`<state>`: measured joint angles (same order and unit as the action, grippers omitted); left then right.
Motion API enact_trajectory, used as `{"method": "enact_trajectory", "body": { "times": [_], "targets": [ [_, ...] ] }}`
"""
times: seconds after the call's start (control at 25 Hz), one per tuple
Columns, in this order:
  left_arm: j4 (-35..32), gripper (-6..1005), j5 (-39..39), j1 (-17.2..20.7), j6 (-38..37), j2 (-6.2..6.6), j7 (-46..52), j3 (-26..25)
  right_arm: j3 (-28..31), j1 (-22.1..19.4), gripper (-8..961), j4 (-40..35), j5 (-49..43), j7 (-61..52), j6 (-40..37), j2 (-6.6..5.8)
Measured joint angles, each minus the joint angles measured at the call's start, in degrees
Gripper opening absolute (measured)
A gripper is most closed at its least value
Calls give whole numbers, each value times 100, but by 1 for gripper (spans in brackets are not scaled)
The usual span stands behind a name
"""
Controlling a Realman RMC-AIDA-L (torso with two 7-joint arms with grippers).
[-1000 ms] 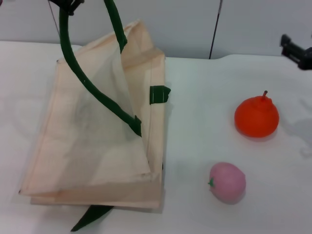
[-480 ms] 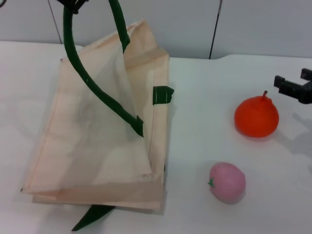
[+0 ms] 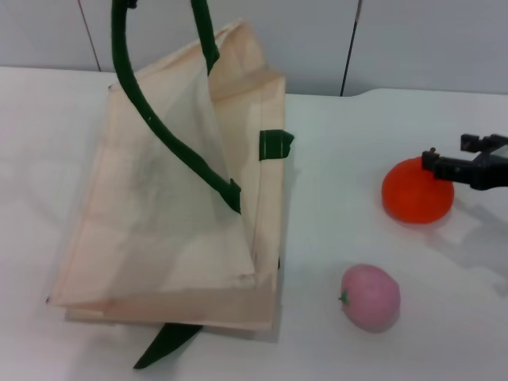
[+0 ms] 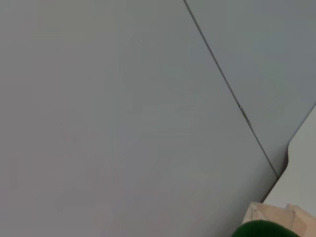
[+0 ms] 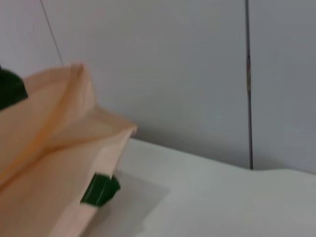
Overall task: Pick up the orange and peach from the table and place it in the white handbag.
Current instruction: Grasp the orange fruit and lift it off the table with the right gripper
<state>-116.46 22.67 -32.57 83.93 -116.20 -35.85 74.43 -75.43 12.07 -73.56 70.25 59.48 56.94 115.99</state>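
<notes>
Nearest you, in the lower right of the head view, the peach (image 3: 370, 297) sits alone on the white table (image 3: 333, 230), green stem tip pointing left. At the bottom edge, left of centre, a dark green strap end (image 3: 167, 344) pokes out from under the white handbag (image 3: 159, 238).

The handbag fills the left half of the frame. Its upper fabric layer is lifted into a tent by the green strap handle (image 3: 171, 139), which rises out of the top edge. You cannot see what holds it; the left gripper is out of view in the head picture, and its wrist view shows only wall, a sliver of table and a bit of green strap (image 4: 264, 229).

Farther back at middle right, the orange (image 3: 416, 191) rests on the table, well apart from the bag. The right gripper (image 3: 456, 159) reaches in from the right edge, fingers spread apart, one dark fingertip (image 3: 435, 161) over the orange's top right, hiding the stem. Whether it touches the fruit is not clear.

Beyond the table stands a pale grey panelled wall (image 3: 421, 40) with thin vertical seams. The right wrist view shows the bag's raised edge (image 5: 64, 133) against it.
</notes>
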Motion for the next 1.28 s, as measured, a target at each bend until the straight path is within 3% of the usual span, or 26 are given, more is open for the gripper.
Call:
{"method": "enact_trajectory", "body": {
  "times": [0.84,1.28],
  "targets": [
    [0,137,51,-100,72,-16,19,19,201,1107,883,1901,-10,473,-27,-8],
    [10,137,38,-110,95,-16,54,19,678,1295,884,2096,-543,437,-193,-25]
  ]
}}
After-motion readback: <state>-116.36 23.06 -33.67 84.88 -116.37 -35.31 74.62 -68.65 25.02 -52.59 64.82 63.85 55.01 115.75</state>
